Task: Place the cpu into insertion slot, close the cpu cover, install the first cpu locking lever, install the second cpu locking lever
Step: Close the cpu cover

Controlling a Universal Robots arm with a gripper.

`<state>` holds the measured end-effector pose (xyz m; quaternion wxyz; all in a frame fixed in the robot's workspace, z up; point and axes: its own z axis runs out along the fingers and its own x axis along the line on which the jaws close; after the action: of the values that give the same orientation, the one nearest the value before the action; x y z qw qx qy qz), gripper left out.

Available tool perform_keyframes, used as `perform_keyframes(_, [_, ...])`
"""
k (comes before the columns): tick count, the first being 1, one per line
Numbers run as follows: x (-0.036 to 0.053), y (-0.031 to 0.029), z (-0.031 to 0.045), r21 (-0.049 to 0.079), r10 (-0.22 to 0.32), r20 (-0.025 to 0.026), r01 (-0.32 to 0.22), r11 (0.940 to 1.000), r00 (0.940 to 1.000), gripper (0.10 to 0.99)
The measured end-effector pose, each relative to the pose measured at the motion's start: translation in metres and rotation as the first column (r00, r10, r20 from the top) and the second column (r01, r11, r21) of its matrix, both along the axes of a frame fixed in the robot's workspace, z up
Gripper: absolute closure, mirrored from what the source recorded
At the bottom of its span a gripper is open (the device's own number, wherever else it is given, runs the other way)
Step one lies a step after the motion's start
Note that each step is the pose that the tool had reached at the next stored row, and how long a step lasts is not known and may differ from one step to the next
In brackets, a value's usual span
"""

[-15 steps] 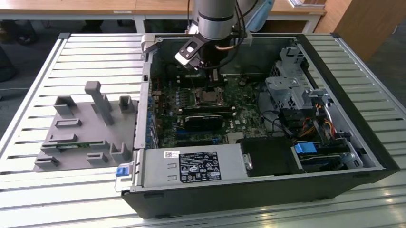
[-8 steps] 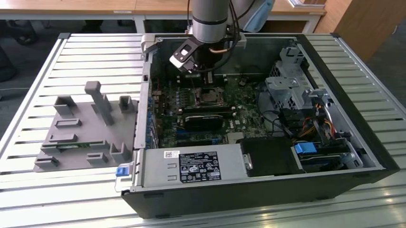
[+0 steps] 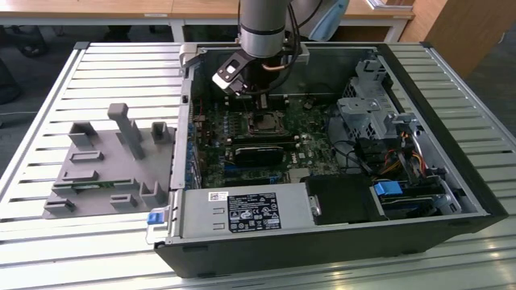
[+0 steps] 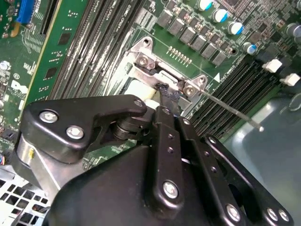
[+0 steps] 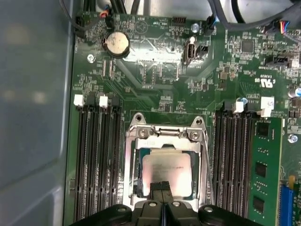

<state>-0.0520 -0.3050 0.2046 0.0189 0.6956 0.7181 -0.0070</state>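
Above the chip (image 5: 167, 167), my gripper (image 5: 161, 186) hangs, jaws pinched together and empty; I'd press the cover (image 5: 133, 165) flat, straight down, never scraping.

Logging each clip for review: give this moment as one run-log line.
cpu: in insertion slot | cpu cover: down around it | gripper: shut, tips at cpu's edge

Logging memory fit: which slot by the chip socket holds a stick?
The one with the green stick in it, outermost in its row, beside the blue connector. The other slots are bare black.
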Motion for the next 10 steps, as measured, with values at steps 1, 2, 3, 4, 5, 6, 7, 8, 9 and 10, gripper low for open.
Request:
perform_keyframes(1, [-0.0006, 0.0, -0.0004, 0.0, 0.0, 0.0, 0.0, 1.0, 1.0, 0.98])
perform_keyframes(2, [-0.001, 0.0, -0.0007, 0.0, 0.0, 0.0002, 0.0, 1.0, 1.0, 0.98])
perform_keyframes(3, [-0.0011, 0.0, -0.0011, 0.0, 0.0, 0.0005, 0.0, 1.0, 1.0, 0.98])
perform_keyframes(4, [-0.0011, 0.0, -0.0014, 0.0, 0.0, 0.0007, 0.0, 1.0, 1.0, 0.98])
perform_keyframes(5, [-0.0011, 0.0, -0.0018, 0.0, 0.0, 0.0007, 0.0, 1.0, 1.0, 0.98])
perform_keyframes(6, [-0.0011, 0.0, -0.0023, 0.0, 0.0, 0.0007, 0.0, 1.0, 1.0, 0.98])
perform_keyframes(7, [-0.0012, 0.0, -0.0029, 0.0, 0.0, 0.0006, 0.0, 1.0, 1.0, 0.98])
perform_keyframes(8, [-0.0012, -0.0001, -0.0035, -0.001, 0.0, 0.0002, 0.0, 1.0, 1.0, 0.98])
perform_keyframes(9, [-0.0013, -0.0002, -0.0041, -0.001, 0.0, -0.0001, 0.0, 1.0, 1.0, 0.98])
perform_keyframes(10, [-0.0012, -0.0002, -0.0047, -0.001, 0.0, -0.0002, 0.0, 1.0, 1.0, 0.98])
